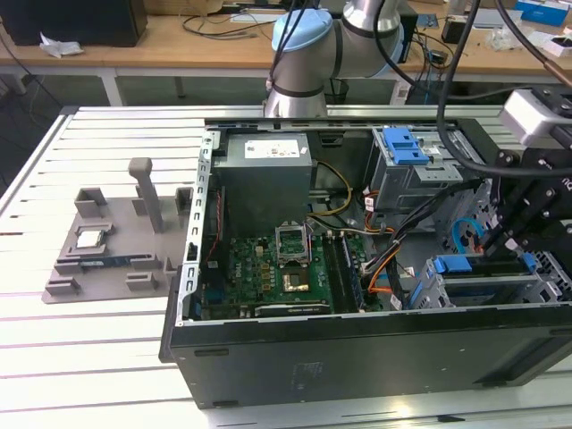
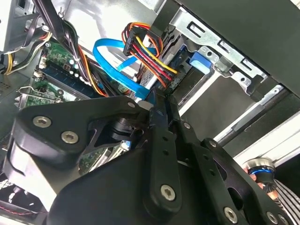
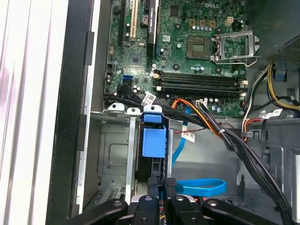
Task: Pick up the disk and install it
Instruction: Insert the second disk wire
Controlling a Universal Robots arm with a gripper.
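Gripper (image 3: 165, 190) sits closed against the end of the disk (image 3: 152, 143) (blue rails showing), which stands edgewise in the drive cage (image 3: 112, 154) inside the computer case (image 1: 357, 349), apparently seated for installation.

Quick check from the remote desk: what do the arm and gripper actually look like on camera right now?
In the exterior view the arm has silver tubular links and a round pale-blue joint cap, with dark cables running beside it. The gripper in the second wrist view is matte black, built from flat linkage plates pinned with silver round-head screws. A light-grey camera box sits by the wrist.
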